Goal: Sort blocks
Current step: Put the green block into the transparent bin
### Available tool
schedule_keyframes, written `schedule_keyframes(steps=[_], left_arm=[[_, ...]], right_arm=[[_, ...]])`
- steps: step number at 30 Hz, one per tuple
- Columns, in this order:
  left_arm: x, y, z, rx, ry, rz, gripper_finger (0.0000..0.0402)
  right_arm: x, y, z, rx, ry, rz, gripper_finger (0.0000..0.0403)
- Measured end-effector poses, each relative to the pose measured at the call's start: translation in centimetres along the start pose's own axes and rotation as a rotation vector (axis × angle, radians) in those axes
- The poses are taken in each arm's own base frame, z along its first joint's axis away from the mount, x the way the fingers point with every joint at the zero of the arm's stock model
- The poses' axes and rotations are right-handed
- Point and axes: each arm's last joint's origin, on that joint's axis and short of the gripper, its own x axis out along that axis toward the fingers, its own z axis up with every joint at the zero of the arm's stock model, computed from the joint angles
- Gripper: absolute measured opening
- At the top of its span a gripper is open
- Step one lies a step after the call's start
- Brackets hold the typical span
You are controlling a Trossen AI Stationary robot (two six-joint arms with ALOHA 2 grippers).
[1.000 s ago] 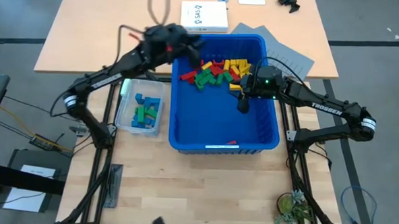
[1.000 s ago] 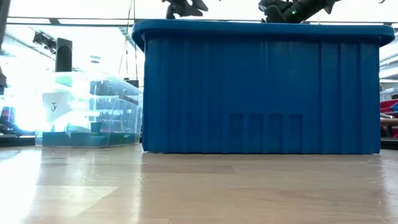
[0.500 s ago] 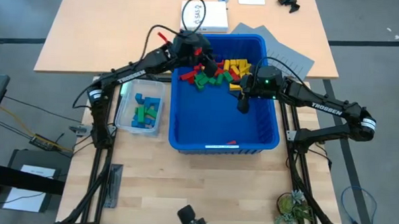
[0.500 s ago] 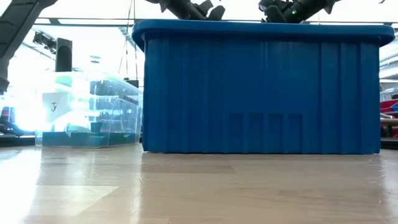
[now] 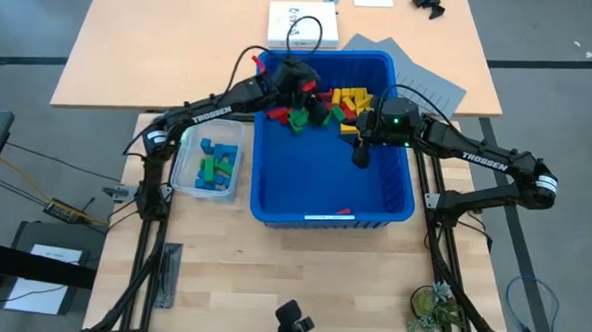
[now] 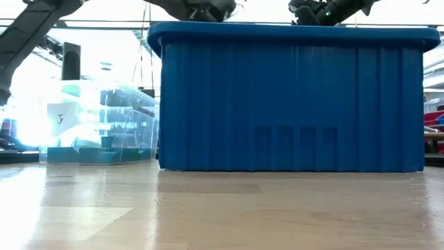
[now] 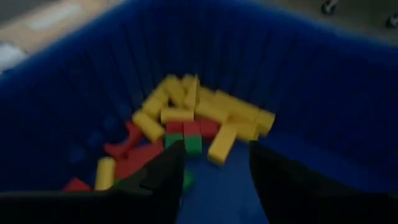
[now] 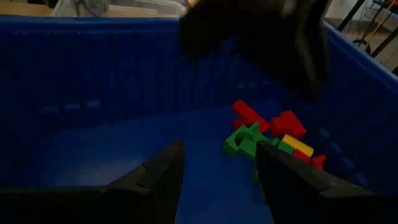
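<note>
The left pincer [image 7: 211, 180], fingers parted and empty, hangs directly over the blocks [image 7: 193, 121] heaped at the blue bin's [image 5: 404, 206] far end, nearer than the right pincer [image 5: 361, 154], also parted and empty.

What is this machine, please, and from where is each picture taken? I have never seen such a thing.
It is a robot with two dark arms at a table, each ending in a two-finger gripper. One picture looks down from above, one looks level from the table top, and two come from cameras on the wrists. On the table stand a blue bin holding the blocks, in red, yellow and green, and a clear tub with some blue and green ones. The left gripper is over the pile, open, holding nothing. The right gripper waits inside the bin, also open and empty.
</note>
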Motion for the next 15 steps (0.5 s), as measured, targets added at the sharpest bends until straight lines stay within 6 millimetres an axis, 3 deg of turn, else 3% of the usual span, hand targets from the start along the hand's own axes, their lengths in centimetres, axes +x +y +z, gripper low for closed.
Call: schedule_keyframes(steps=[7,11,15], left_arm=[[3.4,-0.3,-2.6,0.004,0.114,0.001,0.0256],[5.0,-0.2,-4.2,0.030,0.186,0.040,0.0265],[6.0,-0.2,-5.8,0.170,0.286,0.037,0.0260]], right_arm=[[0.0,0.0,0.0,0.000,0.001,0.000,0.0196],[0.0,0.0,0.0,0.001,0.001,0.001,0.0196],[0.2,0.1,-0.4,0.001,0.011,0.003,0.0197]])
